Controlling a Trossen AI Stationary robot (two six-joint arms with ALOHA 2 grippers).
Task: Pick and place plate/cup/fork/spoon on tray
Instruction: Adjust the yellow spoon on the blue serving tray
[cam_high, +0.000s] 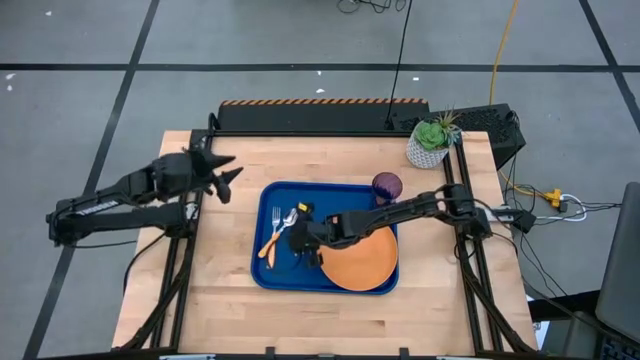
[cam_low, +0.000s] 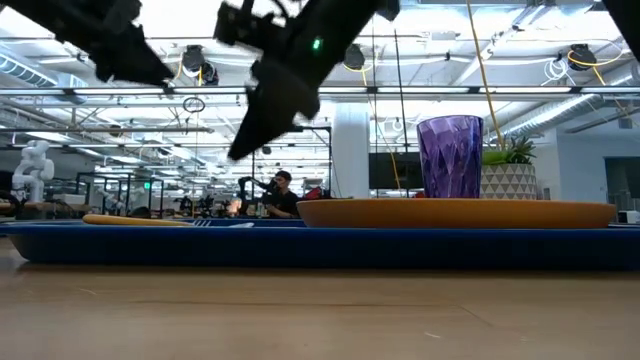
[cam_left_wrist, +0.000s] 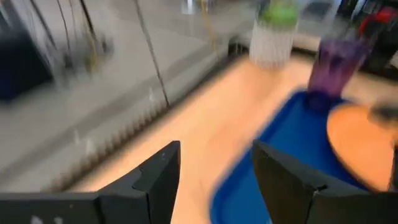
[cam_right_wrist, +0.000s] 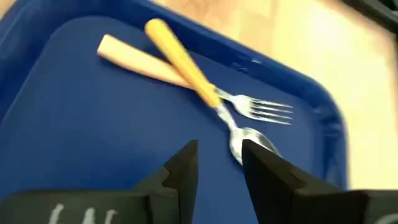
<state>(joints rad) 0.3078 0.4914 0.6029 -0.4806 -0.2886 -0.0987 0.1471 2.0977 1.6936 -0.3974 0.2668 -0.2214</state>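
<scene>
In the air: my right gripper (cam_high: 297, 238) hangs above the tray (cam_high: 345, 190), fingers partly apart with nothing between them; my left gripper (cam_high: 222, 170) is moving over the table's left rear corner, fingers half open and empty.
Surface: a light wooden table (cam_high: 240, 310) on a dark frame, on a grey floor marked with dark lines.
Tray load: the plate (cam_high: 365, 262) lies at the tray's front right, the cup (cam_high: 387, 186) stands upright at its rear right corner, and the fork (cam_right_wrist: 249, 106) and spoon (cam_right_wrist: 245, 140) lie crossed at its left side.
Beside the tray: a white pot with a green succulent (cam_high: 431, 141) at the table's right rear corner.
Room: a wide hall with ceiling lights and pipes; a person (cam_low: 283, 195) sits far behind.
Hard to make out: my arm covers part of the plate from above; the left wrist view is blurred.
Writing: none I can read.
</scene>
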